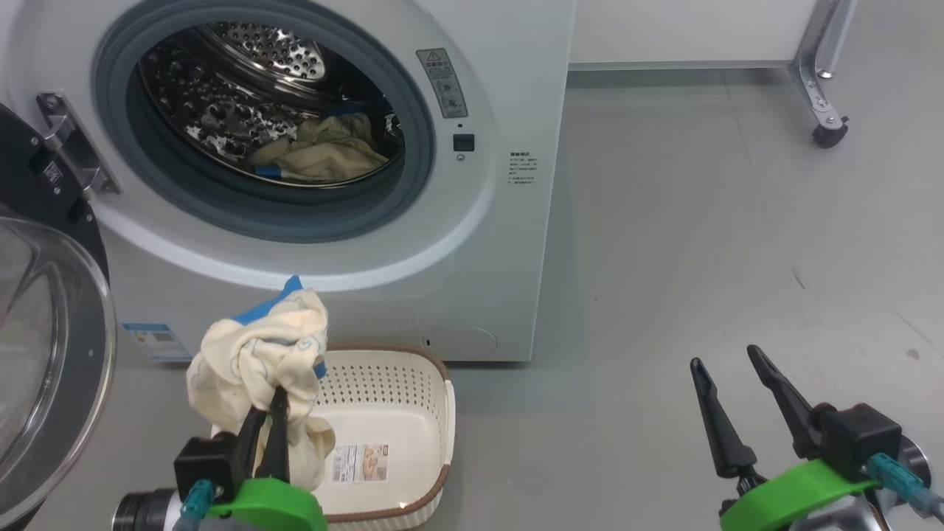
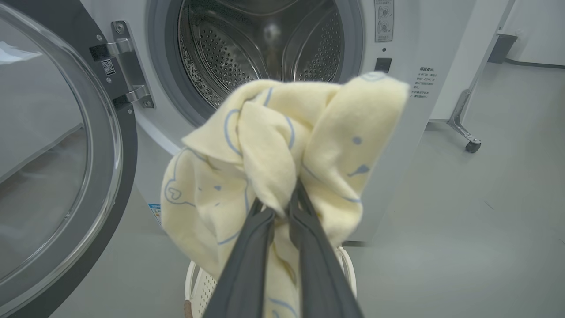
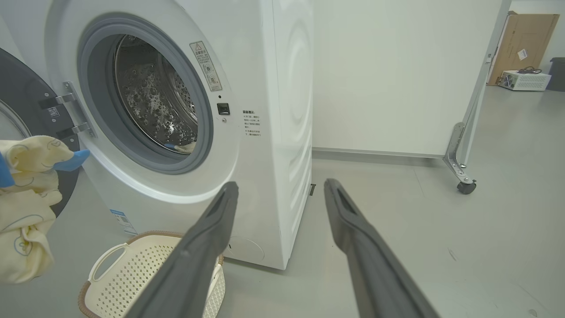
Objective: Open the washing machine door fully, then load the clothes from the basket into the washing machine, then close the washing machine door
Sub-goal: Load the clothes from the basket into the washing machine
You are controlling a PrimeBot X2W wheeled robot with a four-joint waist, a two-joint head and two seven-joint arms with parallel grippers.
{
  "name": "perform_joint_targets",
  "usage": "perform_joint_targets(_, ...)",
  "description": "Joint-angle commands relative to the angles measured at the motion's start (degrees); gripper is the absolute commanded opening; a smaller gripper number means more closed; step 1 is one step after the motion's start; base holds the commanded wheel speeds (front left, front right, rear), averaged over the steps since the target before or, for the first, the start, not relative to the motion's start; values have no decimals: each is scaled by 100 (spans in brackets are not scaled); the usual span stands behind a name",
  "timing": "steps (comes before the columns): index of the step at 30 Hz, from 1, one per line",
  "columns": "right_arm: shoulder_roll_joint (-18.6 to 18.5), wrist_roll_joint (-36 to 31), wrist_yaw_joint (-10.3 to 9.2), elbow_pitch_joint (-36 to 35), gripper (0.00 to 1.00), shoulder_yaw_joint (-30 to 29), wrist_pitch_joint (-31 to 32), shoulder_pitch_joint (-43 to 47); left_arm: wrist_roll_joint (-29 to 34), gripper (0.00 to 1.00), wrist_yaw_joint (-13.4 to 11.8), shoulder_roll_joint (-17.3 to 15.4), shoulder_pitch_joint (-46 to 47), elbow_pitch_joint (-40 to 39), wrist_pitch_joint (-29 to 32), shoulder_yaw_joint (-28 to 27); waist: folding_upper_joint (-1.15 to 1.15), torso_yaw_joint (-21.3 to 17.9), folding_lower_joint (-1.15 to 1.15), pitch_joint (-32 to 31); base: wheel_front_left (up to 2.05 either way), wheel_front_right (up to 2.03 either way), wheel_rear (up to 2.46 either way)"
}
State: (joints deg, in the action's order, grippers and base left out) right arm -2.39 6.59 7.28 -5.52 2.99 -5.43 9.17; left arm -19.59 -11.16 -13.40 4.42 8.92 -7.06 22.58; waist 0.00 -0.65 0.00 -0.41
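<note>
The washing machine (image 1: 501, 280) has a smooth white shell with a light gloss. Inside we see the drum (image 1: 280, 51) of shiny perforated steel, and around it the gasket (image 1: 243, 214), which looks like matt grey rubber. At nine o'clock the washing machine door (image 1: 44, 354) shows clear glossy glass in a glossy black rim; its hinge (image 1: 74, 147) is bright metal. The clothes (image 2: 273, 145) are soft, matt cream cloth. At six o'clock the basket (image 1: 383, 380) is smooth perforated cream plastic. The floor (image 1: 700, 221) is matt grey.
</note>
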Motion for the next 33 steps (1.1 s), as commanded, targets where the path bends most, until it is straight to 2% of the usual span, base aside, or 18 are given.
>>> perform_joint_targets(1,-49,55,21,-217,100,115,17,-130,40,0,-44,-125,216,-249,-21,-204,0,5,0,7,0,0,0)
perform_joint_targets(20,-49,89,21,-183,100,139,-15,-170,13,0,-134,-170,272,-313,-25,-185,0,-3,0,119,0,0,0)
perform_joint_targets(33,-49,144,21,-163,100,185,-82,-335,7,0,-193,-212,607,-208,-25,-245,0,-208,0,512,0,0,0)
